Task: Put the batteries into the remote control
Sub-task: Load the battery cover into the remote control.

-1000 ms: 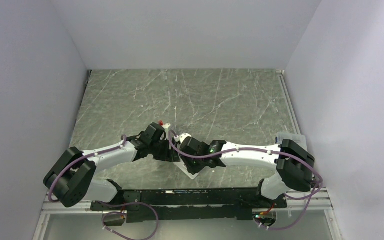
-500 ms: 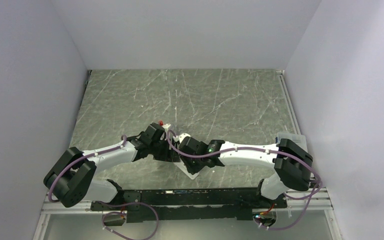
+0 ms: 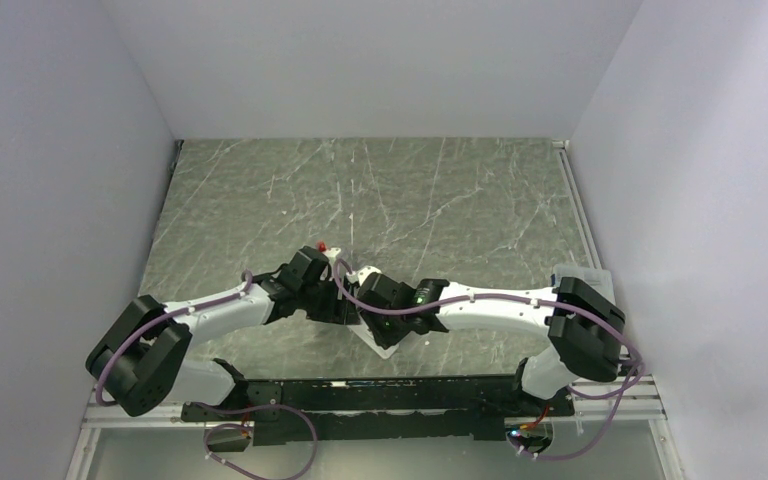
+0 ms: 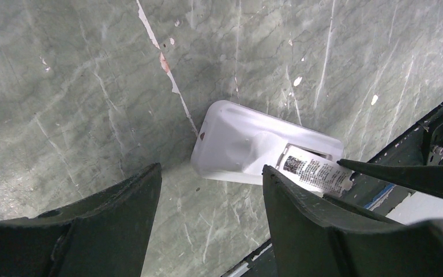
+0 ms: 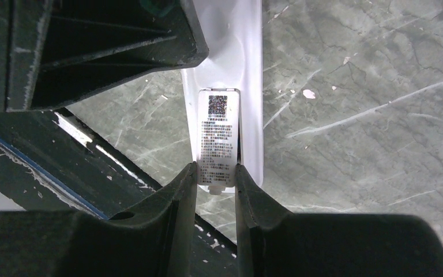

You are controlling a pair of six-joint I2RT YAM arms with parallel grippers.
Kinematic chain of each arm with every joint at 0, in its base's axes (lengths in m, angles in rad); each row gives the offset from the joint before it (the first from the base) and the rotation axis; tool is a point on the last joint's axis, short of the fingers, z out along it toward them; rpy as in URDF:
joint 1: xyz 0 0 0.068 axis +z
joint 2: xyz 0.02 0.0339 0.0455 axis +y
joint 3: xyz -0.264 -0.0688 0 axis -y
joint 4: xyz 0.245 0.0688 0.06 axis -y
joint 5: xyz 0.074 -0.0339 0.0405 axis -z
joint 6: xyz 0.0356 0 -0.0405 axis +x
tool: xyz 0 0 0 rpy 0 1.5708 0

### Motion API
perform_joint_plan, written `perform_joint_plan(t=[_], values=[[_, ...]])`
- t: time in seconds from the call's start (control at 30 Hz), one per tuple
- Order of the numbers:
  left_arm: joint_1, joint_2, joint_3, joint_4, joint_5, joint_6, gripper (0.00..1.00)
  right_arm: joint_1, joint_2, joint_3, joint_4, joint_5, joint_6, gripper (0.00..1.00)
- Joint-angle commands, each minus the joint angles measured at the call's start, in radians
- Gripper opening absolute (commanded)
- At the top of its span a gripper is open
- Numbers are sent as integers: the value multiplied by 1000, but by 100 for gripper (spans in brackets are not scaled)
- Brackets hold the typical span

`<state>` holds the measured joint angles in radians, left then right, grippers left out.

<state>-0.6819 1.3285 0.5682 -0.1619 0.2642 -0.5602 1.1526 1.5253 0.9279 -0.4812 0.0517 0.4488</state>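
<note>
The remote control (image 4: 236, 147) lies back-up on the marble table, a slim white bar. It also shows under both wrists in the top view (image 3: 386, 345). My right gripper (image 5: 216, 168) is shut on the near end of its labelled white battery cover (image 5: 217, 133), which rests over the remote control (image 5: 249, 69). The cover's printed label (image 4: 314, 171) looks slightly raised at that end. My left gripper (image 4: 210, 172) hangs open just beside the remote's rounded end, touching nothing. One of its fingers (image 5: 92, 52) crosses the right wrist view. The batteries are out of view.
The black mounting rail (image 3: 380, 395) runs along the table's near edge, close under both wrists (image 4: 438, 130). A clear plastic box (image 3: 582, 276) stands at the right edge behind the right arm. A small red-tipped piece (image 3: 322, 245) lies just beyond the left wrist.
The right wrist has hardly moved. The left arm and the remote control have not moved.
</note>
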Motion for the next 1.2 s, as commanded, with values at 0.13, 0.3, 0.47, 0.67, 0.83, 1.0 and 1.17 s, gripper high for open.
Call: perform_joint_plan(t=[0.13, 0.3, 0.47, 0.67, 0.83, 1.0, 1.17], values=[[2, -18, -20, -9, 1, 25, 71, -1, 27, 53, -24, 4, 1, 20], [2, -17, -21, -8, 1, 25, 70, -1, 26, 54, -34, 4, 1, 20], [2, -17, -22, -5, 3, 25, 70, -1, 9, 47, -39, 12, 8, 20], [2, -15, -22, -3, 3, 24, 70, -1, -7, 37, -41, 10, 14, 20], [1, -15, -25, -2, 1, 23, 70, -1, -4, 32, -36, 5, 19, 20], [1, -15, -24, -1, 3, 22, 70, -1, -10, 28, -38, 4, 20, 20], [1, -17, -25, -1, 3, 22, 70, -1, -14, 23, -40, 4, 22, 20]])
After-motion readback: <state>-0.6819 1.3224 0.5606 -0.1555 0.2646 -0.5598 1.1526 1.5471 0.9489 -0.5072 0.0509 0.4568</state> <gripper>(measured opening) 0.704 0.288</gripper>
